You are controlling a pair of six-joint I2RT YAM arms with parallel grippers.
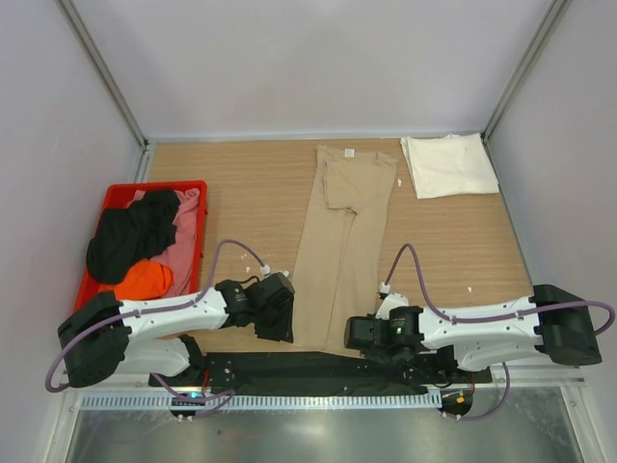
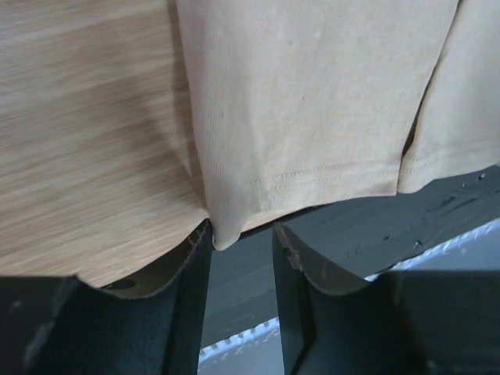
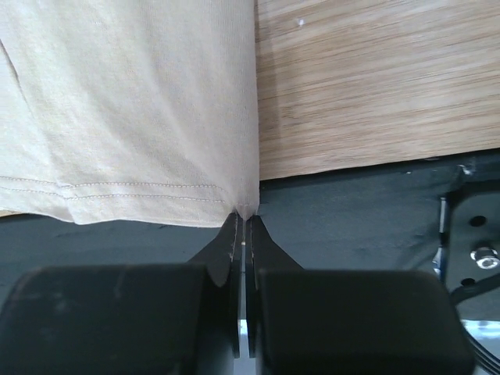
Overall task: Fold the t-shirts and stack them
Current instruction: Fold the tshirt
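At left bin (image 1: 125, 190), centre long shirt (image 1: 342, 241), far-right folded shirt (image 1: 448, 164).

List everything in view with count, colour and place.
long tan cloth t-shirt: one, tan, table's middle
folded cream-white cloth t-shirt: one, cream-white, far right corner
red plastic bin: one, red, left side
black cloth shirt: one, black, in bin
pink cloth shirt: one, pink, in bin
orange cloth shirt: one, orange, in bin
wooden table: one, light brown, beneath everything
left hand: one, black, open at tan t-shirt's near left corner
right hand: one, black, shut on its near right corner
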